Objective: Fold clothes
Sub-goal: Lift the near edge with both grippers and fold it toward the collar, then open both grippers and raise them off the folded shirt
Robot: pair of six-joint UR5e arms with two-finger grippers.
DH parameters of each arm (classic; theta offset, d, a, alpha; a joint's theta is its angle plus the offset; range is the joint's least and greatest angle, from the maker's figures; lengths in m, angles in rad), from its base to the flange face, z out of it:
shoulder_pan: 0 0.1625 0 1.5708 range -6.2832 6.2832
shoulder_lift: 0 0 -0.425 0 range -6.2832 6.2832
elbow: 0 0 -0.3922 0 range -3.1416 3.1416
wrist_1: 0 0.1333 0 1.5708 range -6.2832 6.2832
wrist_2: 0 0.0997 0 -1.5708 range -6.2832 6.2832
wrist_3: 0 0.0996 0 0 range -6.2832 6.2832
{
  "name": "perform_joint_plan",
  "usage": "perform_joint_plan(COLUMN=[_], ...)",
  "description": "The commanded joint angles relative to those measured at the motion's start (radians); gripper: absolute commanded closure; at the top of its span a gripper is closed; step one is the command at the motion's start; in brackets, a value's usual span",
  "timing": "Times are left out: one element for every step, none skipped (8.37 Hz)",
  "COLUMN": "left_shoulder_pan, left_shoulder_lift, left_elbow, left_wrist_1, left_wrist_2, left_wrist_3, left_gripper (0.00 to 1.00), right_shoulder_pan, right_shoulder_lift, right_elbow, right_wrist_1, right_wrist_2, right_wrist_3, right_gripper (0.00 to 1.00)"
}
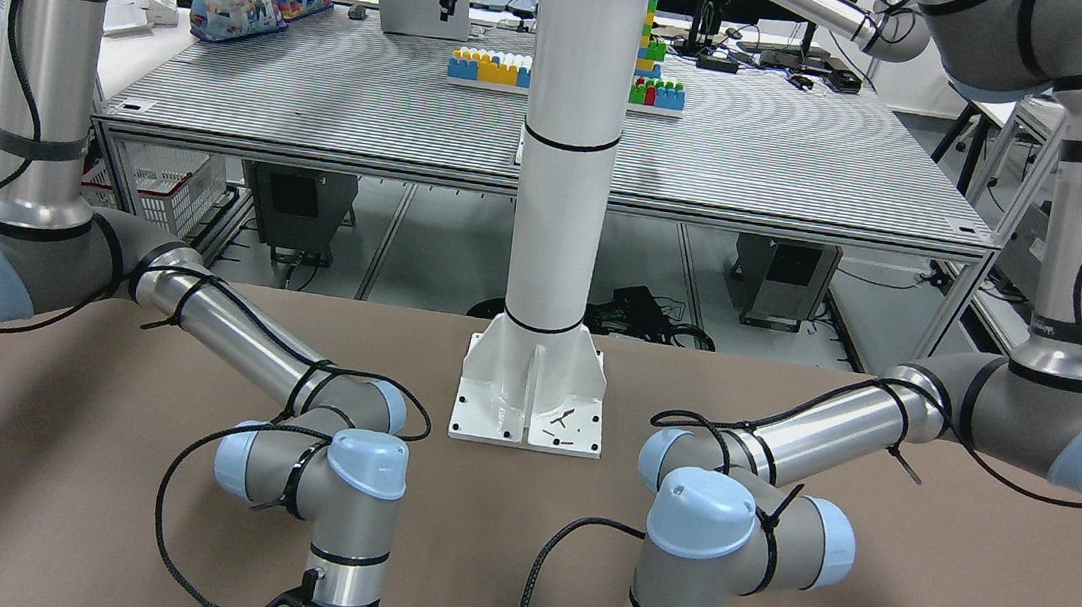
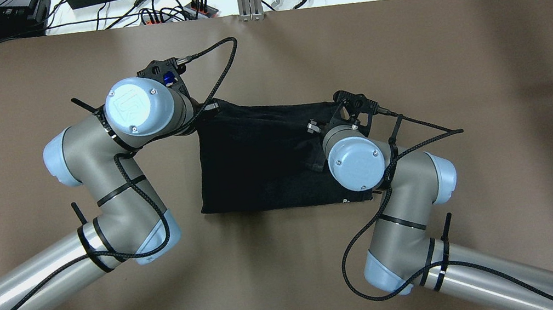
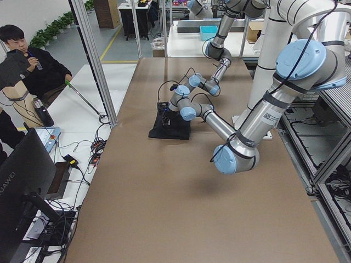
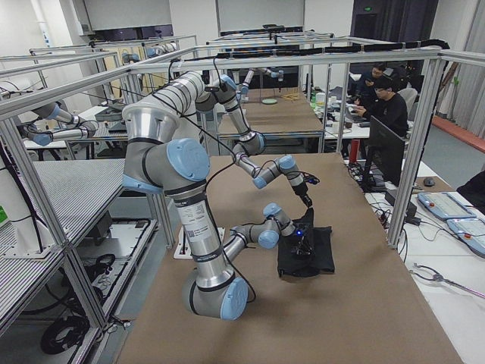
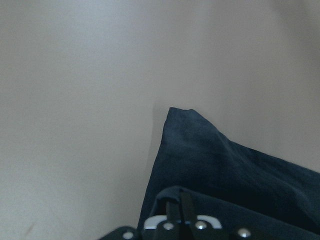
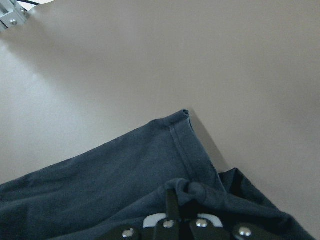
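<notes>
The dark navy cloth lies on the brown table between the two arms, partly doubled over. It also shows in the exterior left view and the exterior right view. In the left wrist view my left gripper is shut on a raised fold at the cloth's far left corner. In the right wrist view my right gripper is shut on a bunched fold near the cloth's far right hemmed corner. From overhead both grippers are only partly hidden under their wrists.
The white post's base stands at the table's robot-side edge. Cables and power boxes lie beyond the far edge. An operator and a monitor stand off the table's operator side.
</notes>
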Motion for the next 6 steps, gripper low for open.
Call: perform_joint_plan(left_shoulder_pan=[-0.011, -0.056, -0.128, -0.181, -0.183, -0.181], left_shoulder_lift=[-0.089, -0.118, -0.135, -0.128, -0.124, -0.124], left_elbow=[0.154, 0.148, 0.145, 0.146, 0.148, 0.146], left_wrist_1=[-0.082, -0.085, -0.085, -0.091, -0.092, -0.092], left_wrist_2=[0.008, -0.015, -0.155, -0.255, -0.259, -0.259], left_wrist_3=[0.053, 0.042, 0.047, 0.054, 0.062, 0.064], left_gripper=[0.0, 0.0, 0.0, 0.0, 0.0, 0.0], right_shoulder_pan=[0.088, 0.143, 0.214, 0.237, 0.228, 0.198], right_shoulder_lift=[0.013, 0.018, 0.02, 0.02, 0.017, 0.015], right_elbow=[-0.057, -0.043, 0.004, 0.038, 0.047, 0.047], right_wrist_1=[0.051, 0.054, 0.054, 0.057, 0.06, 0.057], right_wrist_2=[0.1, 0.206, 0.34, 0.409, 0.409, 0.406], right_wrist_3=[-0.094, -0.106, -0.103, -0.091, -0.057, 0.031], right_gripper=[0.09, 0.07, 0.07, 0.07, 0.08, 0.1])
